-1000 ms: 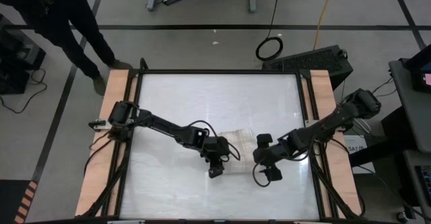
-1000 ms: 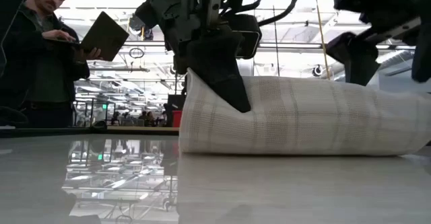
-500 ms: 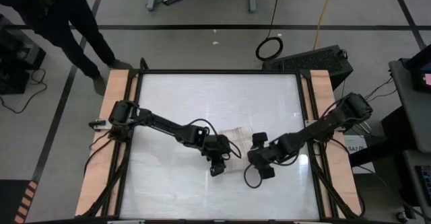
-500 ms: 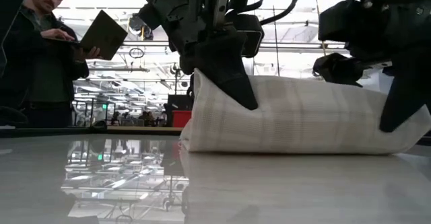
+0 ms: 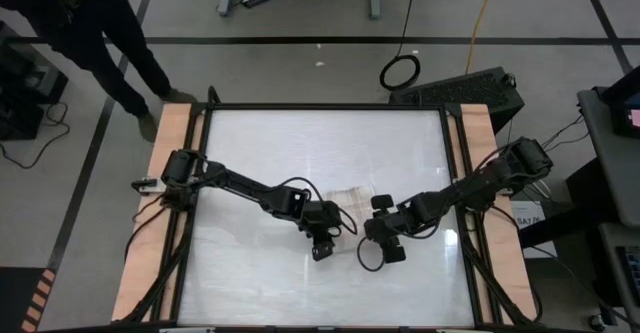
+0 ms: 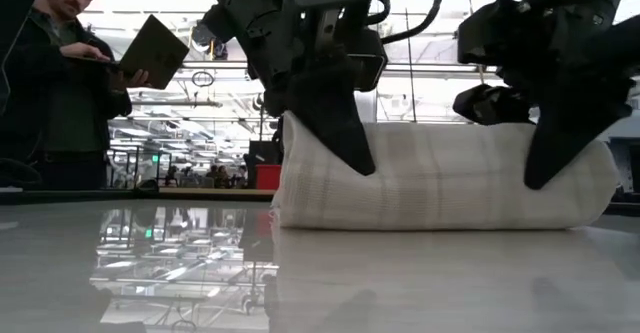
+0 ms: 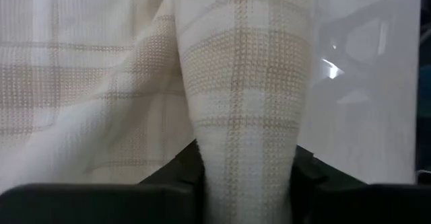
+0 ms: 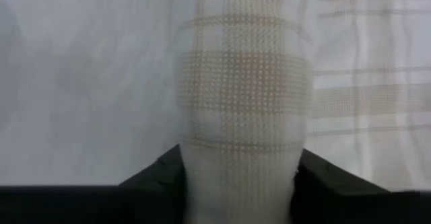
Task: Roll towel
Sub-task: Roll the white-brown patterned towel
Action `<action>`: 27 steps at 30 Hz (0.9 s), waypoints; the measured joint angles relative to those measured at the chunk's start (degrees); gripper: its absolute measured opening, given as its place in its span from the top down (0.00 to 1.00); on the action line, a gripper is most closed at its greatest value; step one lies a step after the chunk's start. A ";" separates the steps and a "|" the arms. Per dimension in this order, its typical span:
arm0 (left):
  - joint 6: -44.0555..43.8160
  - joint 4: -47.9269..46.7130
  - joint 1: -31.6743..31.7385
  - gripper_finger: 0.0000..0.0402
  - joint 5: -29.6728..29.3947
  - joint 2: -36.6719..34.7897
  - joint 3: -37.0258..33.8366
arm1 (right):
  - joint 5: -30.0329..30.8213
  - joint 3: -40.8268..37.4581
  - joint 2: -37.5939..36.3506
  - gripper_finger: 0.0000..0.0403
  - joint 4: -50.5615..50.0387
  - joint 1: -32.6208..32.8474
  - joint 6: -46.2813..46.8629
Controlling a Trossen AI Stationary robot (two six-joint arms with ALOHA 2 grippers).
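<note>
Towel (image 5: 347, 211): only partly rolled, lying on the table (image 5: 320, 143), slightly toward 6 o'clock from centre | Left gripper (image 5: 322, 239): at the roll's 9 o'clock end, fingers pinching a fold of the cloth | Right gripper (image 5: 376, 235): at the 3 o'clock end, fingers likewise pinching cloth | Person (image 6: 60, 83): beyond the table, holding a laptop (image 6: 155, 51).

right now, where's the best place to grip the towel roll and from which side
At its two ends, from above, as both grippers do. The rolled part of the towel lies as a long low roll on the table, so end grips keep it tight. The left gripper is shut on one end and the right gripper on the other; each wrist view shows a fold pinched between the fingers.
</note>
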 joint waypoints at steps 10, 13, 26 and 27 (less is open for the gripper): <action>0.12 -11.49 -0.37 0.26 0.24 -5.35 0.00 | -3.60 0.00 0.00 0.80 0.91 -1.16 -0.50; 0.11 -17.40 -0.11 0.16 0.27 -7.57 0.02 | -6.72 0.00 0.00 0.80 0.87 -1.67 -0.16; -11.58 -22.17 -8.09 0.16 -22.59 -15.77 0.02 | -22.04 0.00 0.00 0.80 1.52 -8.90 -0.03; -13.10 -22.43 -8.99 0.17 -24.36 -15.82 0.02 | -22.73 0.01 0.00 0.80 1.52 -9.42 -0.10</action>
